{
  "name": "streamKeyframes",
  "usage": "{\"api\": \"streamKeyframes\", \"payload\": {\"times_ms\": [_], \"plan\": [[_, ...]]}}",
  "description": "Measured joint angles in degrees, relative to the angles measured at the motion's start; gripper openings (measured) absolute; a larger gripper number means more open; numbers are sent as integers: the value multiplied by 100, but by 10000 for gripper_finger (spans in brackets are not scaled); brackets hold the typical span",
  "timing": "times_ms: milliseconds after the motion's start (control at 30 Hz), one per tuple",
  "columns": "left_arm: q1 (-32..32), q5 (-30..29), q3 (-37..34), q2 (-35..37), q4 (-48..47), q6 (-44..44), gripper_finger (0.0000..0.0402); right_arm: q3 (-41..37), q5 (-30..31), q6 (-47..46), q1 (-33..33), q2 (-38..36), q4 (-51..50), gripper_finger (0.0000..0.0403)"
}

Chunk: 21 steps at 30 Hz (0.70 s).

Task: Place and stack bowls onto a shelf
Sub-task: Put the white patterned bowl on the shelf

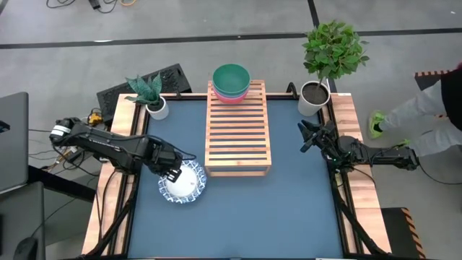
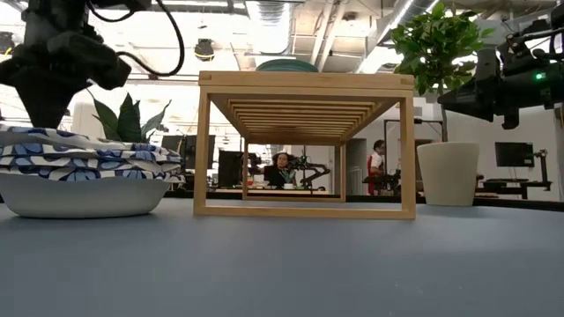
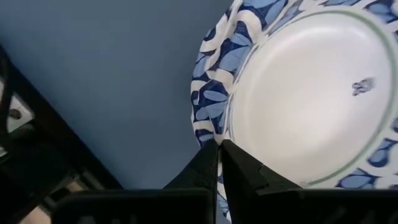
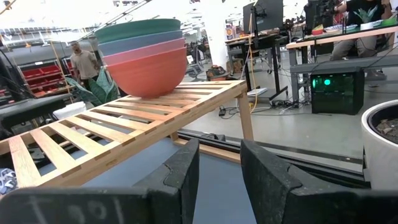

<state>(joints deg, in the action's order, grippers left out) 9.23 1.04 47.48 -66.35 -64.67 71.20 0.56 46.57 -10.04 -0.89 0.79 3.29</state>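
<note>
Blue-and-white patterned bowl [image 1: 183, 183] sits on the blue tabletop [image 1: 238, 209], near the shelf's front left corner; white inside, leaf pattern round the rim. In the low view it looks like two stacked, patterned rims one above the other. Left gripper [image 1: 172, 173] reaches in from the table's left side, fingers pinched together on the bowl's rim. Light-wood slatted shelf [image 1: 238, 130] stands mid-table; at its far end a stack with a teal-green bowl [image 1: 231, 76] on top and an orange-red bowl [image 1: 232, 97] at the bottom. Right gripper [image 1: 306, 137] waits at the right edge, fingers apart, empty. Potted plants at both far corners: spiky plant [image 1: 148, 92], leafy tree [image 1: 328, 54].
</note>
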Motion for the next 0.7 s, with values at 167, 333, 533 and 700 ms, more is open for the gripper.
{"api": "streamKeyframes", "payload": {"times_ms": [167,333,533,700], "plan": [[-93,-6,308,2,-327,-174,0,0,0,0,-1,0,-3,143],[-230,-22,584,2,-489,-460,0,0,0,2,0,1,-4,143],[-356,-156,1053,2,-1119,-700,0,0,0,2,0,-1,-5,143],[-442,-354,1661,2,-1999,-932,0,0,0,4,0,-1,-7,143]]}}
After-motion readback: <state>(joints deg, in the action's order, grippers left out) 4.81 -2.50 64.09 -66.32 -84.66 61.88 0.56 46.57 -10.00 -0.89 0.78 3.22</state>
